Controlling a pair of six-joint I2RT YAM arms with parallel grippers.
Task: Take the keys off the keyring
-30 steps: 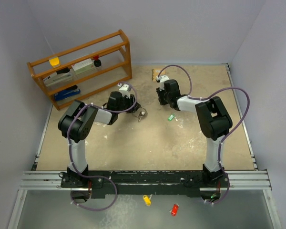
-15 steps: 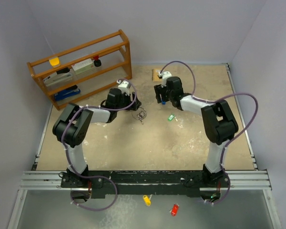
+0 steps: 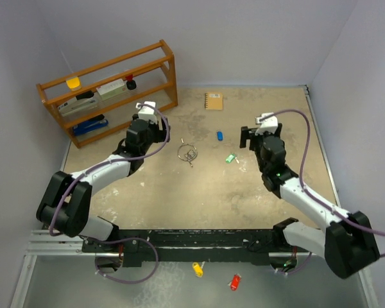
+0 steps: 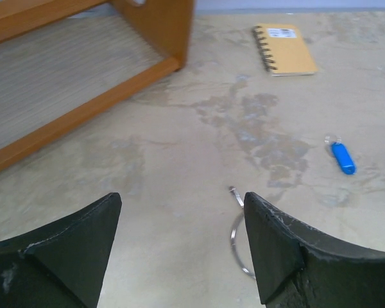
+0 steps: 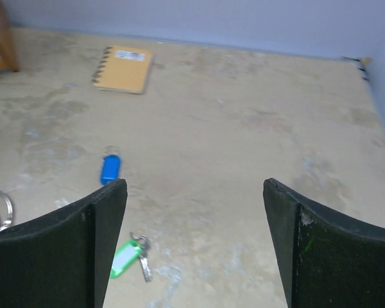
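Lying separately: one blue-tagged key (image 3: pixel 219 135), one green-tagged key (image 3: pixel 230 158), one keyring (image 3: pixel 187 152).

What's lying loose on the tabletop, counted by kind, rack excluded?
Tagged keys: 2 (blue-tagged key, green-tagged key)
Keyring: 1
Notebook: 1
Total: 4

Robotics lab cell: a stained table (image 3: pixel 199 192) is walled by plain lilac panels (image 3: pixel 244 38), with left arm (image 3: pixel 106 168) and right arm (image 3: pixel 308 196) bolted to an aluminium rail (image 3: pixel 346 240) at its near edge.
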